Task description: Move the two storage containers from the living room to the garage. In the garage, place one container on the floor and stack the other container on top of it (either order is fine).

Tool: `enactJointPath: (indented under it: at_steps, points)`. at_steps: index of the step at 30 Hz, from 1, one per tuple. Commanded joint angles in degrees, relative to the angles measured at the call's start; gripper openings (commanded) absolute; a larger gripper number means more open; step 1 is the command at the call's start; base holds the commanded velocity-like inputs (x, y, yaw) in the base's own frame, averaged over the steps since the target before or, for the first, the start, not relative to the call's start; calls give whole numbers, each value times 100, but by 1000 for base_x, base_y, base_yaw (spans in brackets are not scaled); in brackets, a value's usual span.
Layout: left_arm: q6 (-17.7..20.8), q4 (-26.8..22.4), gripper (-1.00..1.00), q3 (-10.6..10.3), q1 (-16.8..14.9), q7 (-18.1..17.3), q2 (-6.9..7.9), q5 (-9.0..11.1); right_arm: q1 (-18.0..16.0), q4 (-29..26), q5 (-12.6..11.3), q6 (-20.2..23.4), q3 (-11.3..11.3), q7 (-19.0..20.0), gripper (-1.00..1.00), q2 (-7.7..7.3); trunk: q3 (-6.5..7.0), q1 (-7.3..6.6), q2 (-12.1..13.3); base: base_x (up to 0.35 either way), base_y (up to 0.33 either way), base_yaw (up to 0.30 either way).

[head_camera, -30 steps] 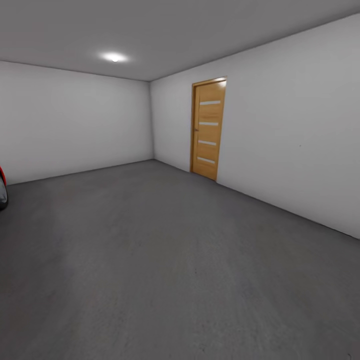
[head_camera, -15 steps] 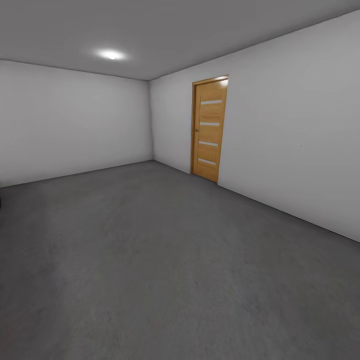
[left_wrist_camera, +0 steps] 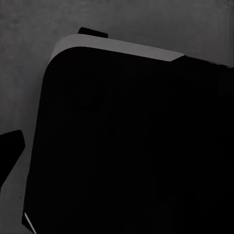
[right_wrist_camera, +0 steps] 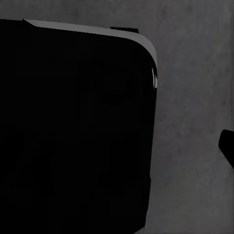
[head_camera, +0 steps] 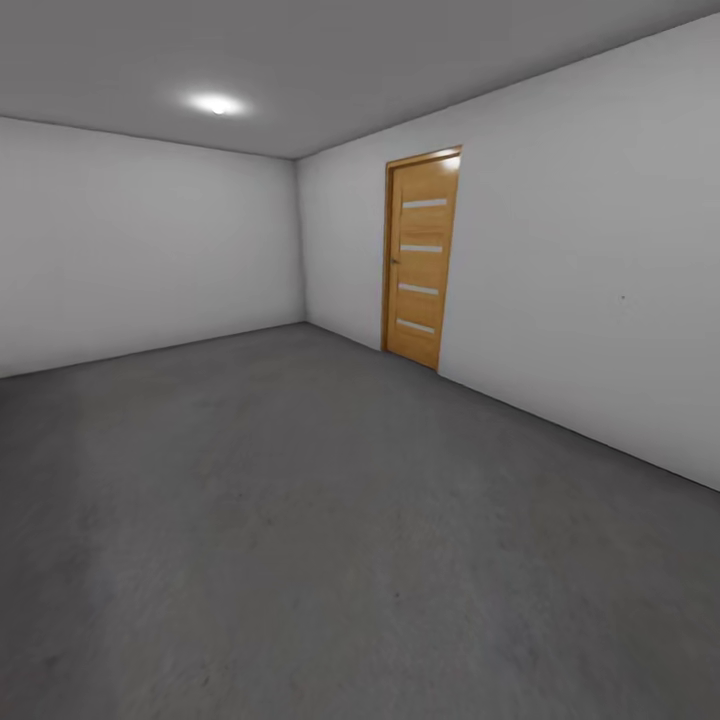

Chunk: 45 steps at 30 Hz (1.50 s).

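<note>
Head view first: we're in the garage, dark grey floor (head_camera: 330, 520) spreading out ahead, pale grey walls (head_camera: 150, 250) all round, a wooden door (head_camera: 418, 258) with four pale slats set in the right-hand wall, one round ceiling light (head_camera: 215, 104) glowing. And the view is edging forward: the sliver of red car that sat at the left edge a second ago has slid out of the picture, while the door has barely shifted and looms a touch larger. That's the camera moving forward, not the room. Both wrist views look down on the same rough grey floor past a big black rounded block of the robot's own body (left_wrist_camera: 131, 146) and (right_wrist_camera: 73, 131). The fingers can't be made out, so whether they are wide, narrow or holding anything I cannot tell. No orange-red containers to be seen here, so my read is the robot is still travelling, neither box placed in sight.
</note>
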Motion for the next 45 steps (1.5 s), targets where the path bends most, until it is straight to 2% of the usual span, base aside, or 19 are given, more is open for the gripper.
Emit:
enactJointPath:
  at_steps: [1, 45]
  points:
    - [-15, 1, 100, 14, -2, 2, -2, 25, -1, 1, 19, -17, 8, -7, 100, -1, -5, 3, -2, 322, 0, 0]
    - [-15, 8, 100, 14, -2, 2, 7, 28, -1, 1, 19, -17, 8, -7, 100, -1, -5, 3, -2, 323, 0, 0]
